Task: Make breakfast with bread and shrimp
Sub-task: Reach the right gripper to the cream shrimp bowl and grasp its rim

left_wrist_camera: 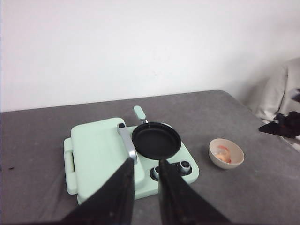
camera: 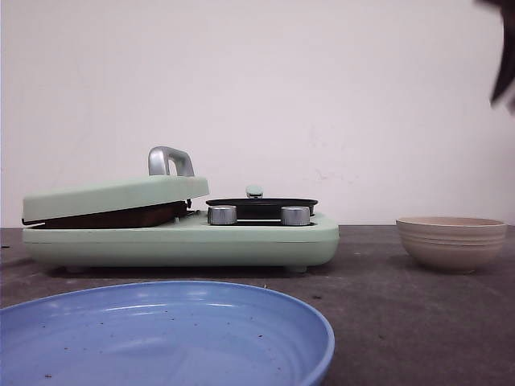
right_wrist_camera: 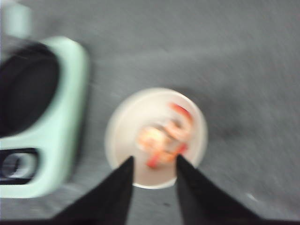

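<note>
Right gripper (right_wrist_camera: pixel 153 161) hanging above small beige ceramic bowl (right_wrist_camera: pixel 123 140), fingers parted, gripping nothing; view blurring. Pinkish-orange shrimp pieces (right_wrist_camera: pixel 165 136) lying inside bowl, on grey table (right_wrist_camera: pixel 234 56), right of mint-green breakfast maker (left_wrist_camera: pixel 101 159). Left gripper (left_wrist_camera: pixel 144 163) hovering in front of maker, jaws narrowly apart, holding nothing. Lid sitting closed; round black pan (left_wrist_camera: pixel 156 140) sitting beside it. Blue plate (camera: pixel 161 338) lying nearest front camera. Bread not showing.

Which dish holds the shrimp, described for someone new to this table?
Start at the mint-green cooker on the grey table. To its right stands a small beige bowl holding the shrimp. Unlike the wide, shallow blue plate nearer the camera, it is deep and ribbed.
</note>
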Controlling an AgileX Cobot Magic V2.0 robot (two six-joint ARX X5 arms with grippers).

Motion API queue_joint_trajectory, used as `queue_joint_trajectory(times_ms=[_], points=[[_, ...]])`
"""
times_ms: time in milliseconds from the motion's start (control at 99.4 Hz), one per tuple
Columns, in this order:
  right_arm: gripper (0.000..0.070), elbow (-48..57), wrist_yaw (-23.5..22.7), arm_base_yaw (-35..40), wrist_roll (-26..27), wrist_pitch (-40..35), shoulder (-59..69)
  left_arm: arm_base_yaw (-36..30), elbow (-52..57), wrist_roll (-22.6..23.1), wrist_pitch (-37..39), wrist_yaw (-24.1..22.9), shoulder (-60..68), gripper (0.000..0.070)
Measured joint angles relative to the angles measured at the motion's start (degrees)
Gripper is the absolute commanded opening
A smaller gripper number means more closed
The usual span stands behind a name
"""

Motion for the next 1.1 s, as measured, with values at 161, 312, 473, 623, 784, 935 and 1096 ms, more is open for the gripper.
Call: queue_joint_trajectory(times_ms=[161,312,473,623,784,935,1096], points=[[0.026,0.0,-0.2,-1.7,-0.3,0.0,7.6,0.0,0.0,0.0,-0.2,0.0,-0.8,0.0],[0.0259,0.0,-0.3,-1.7,-0.3,0.8,13.0,-0.2,0.0,0.0,-1.1,0.0,-0.9,0.0],[0.0258,0.0,-0.3,-1.5,-0.3,1.6,17.3,-1.0,0.0,0.0,-1.4,0.0,-0.9,0.0],[0.0256,0.0,-0.3,-1.5,-0.2,3.2,20.4,-1.1,0.0,0.0,-1.8,0.0,-0.9,0.0],[0.0202,0.0,-0.3,-1.5,0.6,6.5,21.1,-1.1,0.0,0.5,-2.4,0.0,-0.9,0.0],[0.0171,0.0,-0.3,-1.5,2.5,9.1,22.8,-1.1,0.0,0.5,-2.4,-0.1,-0.9,0.0],[0.0171,0.0,-0.3,-1.5,4.1,9.6,25.5,-1.1,0.0,0.9,-2.4,-0.1,-0.9,0.0]])
